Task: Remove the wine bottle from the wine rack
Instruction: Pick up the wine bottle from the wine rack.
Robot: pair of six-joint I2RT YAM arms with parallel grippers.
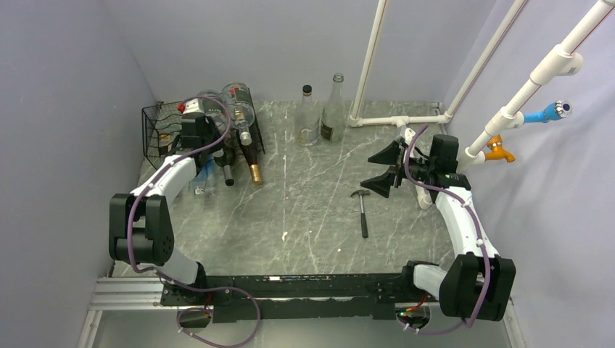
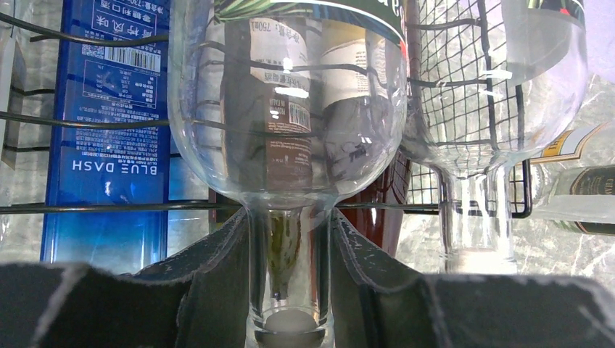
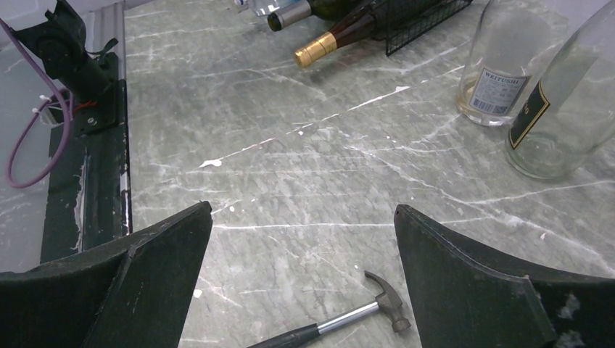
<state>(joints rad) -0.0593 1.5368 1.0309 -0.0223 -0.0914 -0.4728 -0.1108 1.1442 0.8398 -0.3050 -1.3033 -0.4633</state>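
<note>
**The left gripper is clamped on the neck of the clear wine bottle; the wine rack sits at ten o'clock.**
Pull straight along the neck, keeping it level; the right gripper gapes wide and holds nothing.

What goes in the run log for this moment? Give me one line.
left fingers: shut on wine bottle neck | wine bottle: in wine rack | right fingers: open, near hammer | task: not done

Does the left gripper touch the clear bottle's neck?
Touching. Left wrist view: the left gripper presses the clear bottle at both sides of its neck, no gap.
</note>
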